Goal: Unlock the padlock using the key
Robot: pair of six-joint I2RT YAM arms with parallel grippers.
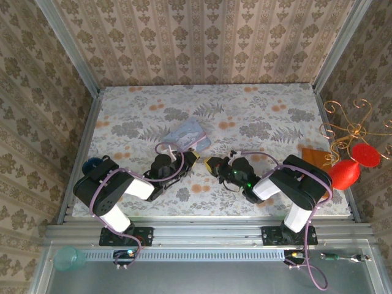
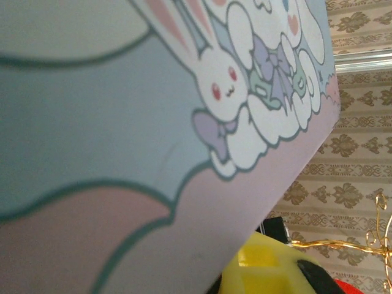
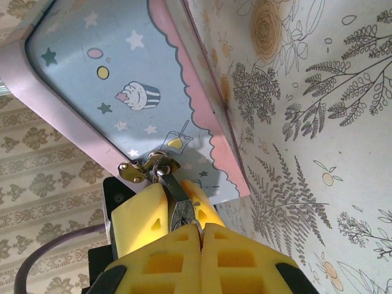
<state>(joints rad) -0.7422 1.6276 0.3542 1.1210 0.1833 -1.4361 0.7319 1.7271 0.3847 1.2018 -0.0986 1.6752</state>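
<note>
Right wrist: right claw (image 3: 187, 223) clamped on key (image 3: 179, 208) at tin's (image 3: 110, 73) 6 o'clock edge, likely working it in the padlock. Left claw (image 1: 194, 158) close beside tin, holding the padlock.

text: none readable | tin box (image 3: 110, 79): cartoon pictures, no lettering | padlock (image 3: 179, 207): no legible marking

Arms converge centre; left pincer (image 1: 193, 157), right pincer (image 3: 199, 229) tip-to-tip, right closed.
</note>
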